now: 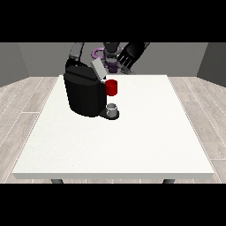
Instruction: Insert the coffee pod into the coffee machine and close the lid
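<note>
The black coffee machine [84, 92] stands on the table's left half. Its grey lid [98, 68] is tilted up. A red thing at the machine [111, 87] sits on its right side, and a grey thing [113, 109] rests on the base below it; I cannot tell it for the pod. The hand at the view's left [70, 62] is down at the machine's rear top corner, dark against the dark body. The hand at the view's right [130, 54] hangs raised behind the table's far edge, fingers relaxed, holding nothing.
The white table [145, 132] stretches wide to the right of and in front of the machine. A purple ring-shaped part [96, 54] shows at the robot's torso behind the lid.
</note>
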`<state>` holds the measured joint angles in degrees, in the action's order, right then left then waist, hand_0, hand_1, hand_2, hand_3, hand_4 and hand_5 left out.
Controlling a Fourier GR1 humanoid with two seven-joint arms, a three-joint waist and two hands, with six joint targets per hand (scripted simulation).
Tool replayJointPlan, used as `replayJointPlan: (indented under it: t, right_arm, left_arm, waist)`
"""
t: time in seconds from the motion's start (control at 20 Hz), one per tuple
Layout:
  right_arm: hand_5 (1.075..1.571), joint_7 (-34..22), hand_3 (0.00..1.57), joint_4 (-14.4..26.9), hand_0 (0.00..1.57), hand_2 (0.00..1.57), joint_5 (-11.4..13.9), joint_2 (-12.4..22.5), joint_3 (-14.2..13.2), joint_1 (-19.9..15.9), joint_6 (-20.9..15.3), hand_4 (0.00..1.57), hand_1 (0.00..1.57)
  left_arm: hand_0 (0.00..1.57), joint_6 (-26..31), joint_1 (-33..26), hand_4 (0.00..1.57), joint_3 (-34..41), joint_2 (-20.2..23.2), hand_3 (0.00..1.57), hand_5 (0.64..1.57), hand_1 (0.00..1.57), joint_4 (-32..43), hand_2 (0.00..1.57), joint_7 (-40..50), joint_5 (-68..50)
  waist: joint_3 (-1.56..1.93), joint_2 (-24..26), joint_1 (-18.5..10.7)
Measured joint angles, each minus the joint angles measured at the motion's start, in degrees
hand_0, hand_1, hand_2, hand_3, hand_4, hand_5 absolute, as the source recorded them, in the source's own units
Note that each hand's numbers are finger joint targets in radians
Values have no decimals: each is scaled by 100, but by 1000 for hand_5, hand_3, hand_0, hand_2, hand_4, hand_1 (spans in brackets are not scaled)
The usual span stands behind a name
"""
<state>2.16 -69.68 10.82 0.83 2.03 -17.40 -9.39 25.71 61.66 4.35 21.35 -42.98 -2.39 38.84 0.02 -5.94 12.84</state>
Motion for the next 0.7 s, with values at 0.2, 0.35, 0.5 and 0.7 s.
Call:
replayJointPlan:
  t: [0.2,0.35,0.5,0.7]
  right_arm:
    - [1571,-128,0,-241,0,0,9,44,-9,-114,6,0,0]
    - [1571,-213,0,-372,0,0,-68,193,-115,-277,125,0,0]
    - [1571,-244,0,-495,0,0,4,186,-96,-438,52,269,0]
    - [1571,-263,0,-631,0,0,-30,145,-117,-459,24,0,0]
  left_arm:
    - [1225,-103,174,482,49,108,1251,1571,1225,83,1279,9,83]
    - [1225,-66,370,478,132,261,1233,1571,1225,169,1284,36,96]
    - [1290,-94,557,478,206,396,1261,1571,1290,246,1319,-50,105]
    - [1207,-123,674,475,235,455,1238,1571,1207,360,1280,-42,154]
  waist:
    - [-1,-173,211]
    - [-2,-332,318]
    - [-1,-582,402]
    - [-1,-713,510]
